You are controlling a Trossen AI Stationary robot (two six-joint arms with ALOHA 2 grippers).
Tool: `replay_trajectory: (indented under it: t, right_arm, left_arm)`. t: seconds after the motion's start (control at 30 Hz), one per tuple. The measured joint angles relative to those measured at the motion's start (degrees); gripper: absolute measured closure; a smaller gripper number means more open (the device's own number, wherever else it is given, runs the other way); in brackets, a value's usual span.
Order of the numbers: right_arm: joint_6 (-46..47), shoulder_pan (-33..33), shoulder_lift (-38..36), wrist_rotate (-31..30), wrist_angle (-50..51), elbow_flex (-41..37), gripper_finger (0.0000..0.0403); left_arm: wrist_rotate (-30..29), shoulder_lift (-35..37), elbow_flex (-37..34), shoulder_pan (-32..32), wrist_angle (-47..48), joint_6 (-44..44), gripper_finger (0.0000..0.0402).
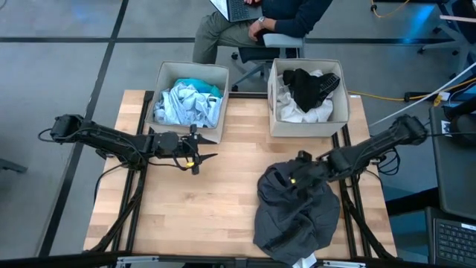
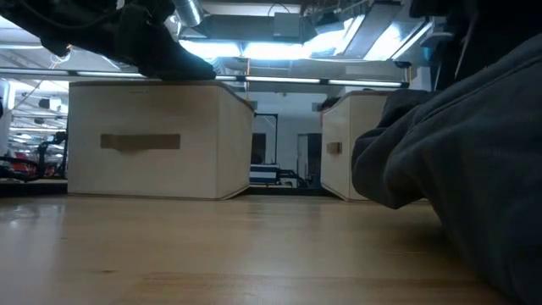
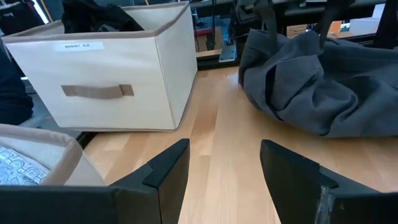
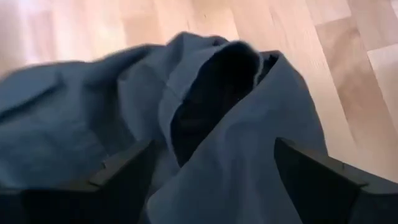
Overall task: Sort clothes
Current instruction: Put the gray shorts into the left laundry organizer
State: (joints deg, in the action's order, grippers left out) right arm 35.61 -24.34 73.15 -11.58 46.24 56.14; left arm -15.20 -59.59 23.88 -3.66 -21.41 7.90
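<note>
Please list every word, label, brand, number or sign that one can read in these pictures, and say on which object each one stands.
White label on the front rim of the beige bin, left wrist view: seems to read "BASKET" followed by a short word, too small to be sure.
Pale blue garment in the nearer bin, left wrist view: a printed pattern that may be letters, too blurred to read.
No text is visible on the dark grey garment, the table or either gripper.

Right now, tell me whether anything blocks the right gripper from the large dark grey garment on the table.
Nothing visible does. The right gripper hangs open directly over the large dark grey garment, with only fabric between its fingers in the right wrist view. The left gripper is away by the left beige fabric bin.
</note>
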Motion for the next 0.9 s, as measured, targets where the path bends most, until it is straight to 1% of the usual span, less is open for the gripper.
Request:
replay_trajectory:
  t: [0.07,0.13,0.37,0.5,0.57,0.67,0.83,0.9]
  right_arm:
    - [-0.15,-0.22,2.24,-0.75,-0.61,0.0,0.0077]
    - [-0.33,-0.22,4.75,0.28,-1.88,0.0,0.0077]
    - [-1.5,-0.17,11.75,11.27,-8.41,0.0,0.0077]
    - [-1.42,-0.17,13.29,14.85,-9.95,0.0,0.0077]
    - [-1.99,-0.17,14.26,14.55,-10.59,0.0,0.0077]
    - [-5.26,-0.17,16.83,10.72,-11.47,0.0,0.0077]
    - [-10.68,0.24,24.12,4.79,-12.59,0.09,0.0077]
    - [-12.23,1.05,27.08,3.52,-12.43,0.23,0.0077]
  left_arm:
    - [0.0,0.0,0.0,0.0,-0.02,-0.02,0.0215]
    - [0.0,0.0,0.0,0.0,0.0,0.0,0.0215]
    - [0.0,0.0,0.0,0.0,0.35,-0.2,0.0215]
    - [0.0,0.0,0.0,0.0,0.53,-0.22,0.0215]
    - [0.0,0.0,0.0,0.0,0.83,-0.41,0.0215]
    - [0.0,0.0,0.0,0.02,0.9,-0.5,0.0215]
    - [0.0,0.0,0.0,0.0,0.9,-1.14,0.0215]
    - [0.0,0.0,0.0,0.01,0.88,-1.25,0.0215]
